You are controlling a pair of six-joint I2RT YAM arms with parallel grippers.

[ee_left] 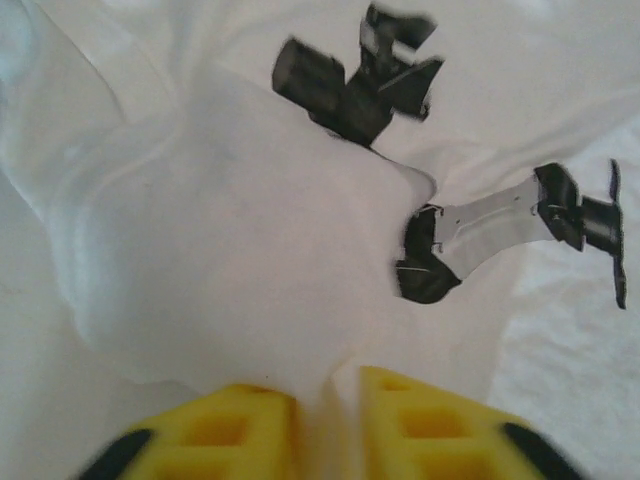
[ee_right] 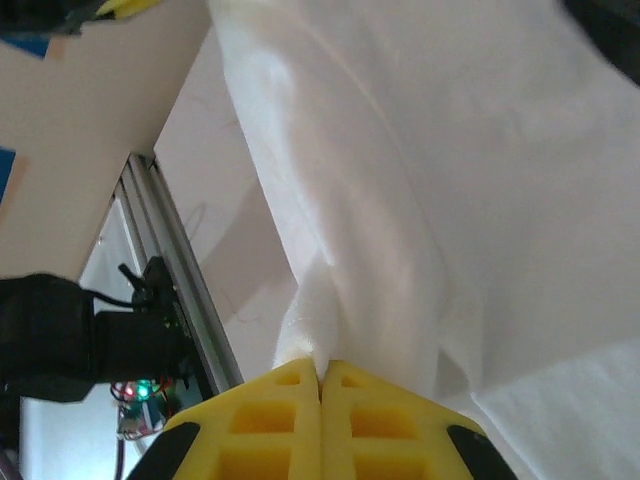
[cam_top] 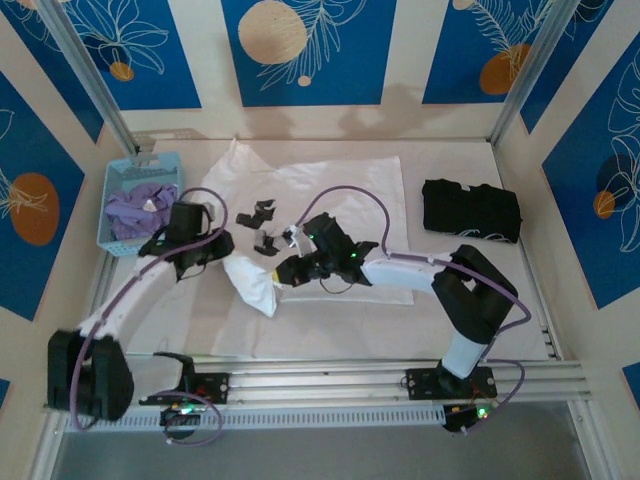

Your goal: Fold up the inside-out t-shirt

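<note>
The white inside-out t-shirt [cam_top: 345,190] lies spread over the middle of the table, its dark print [cam_top: 262,213] showing in broken patches. Part of it is bunched into a thick fold [cam_top: 252,283] between the two arms. My left gripper [cam_top: 222,247] is opening on white cloth at the fold's left side; in the left wrist view the yellow fingers [ee_left: 240,430] are slightly apart around a ridge of the t-shirt [ee_left: 220,250] below the print [ee_left: 355,80]. My right gripper [cam_top: 290,268] is shut on the fold's right side, the yellow fingers [ee_right: 290,420] clamping a lifted ridge of the t-shirt [ee_right: 400,200].
A blue basket [cam_top: 112,205] holding a lavender-purple garment [cam_top: 138,208] stands at the left back. A folded black garment [cam_top: 471,210] lies at the right back. The table's aluminium front rail [cam_top: 330,378] runs along the near edge.
</note>
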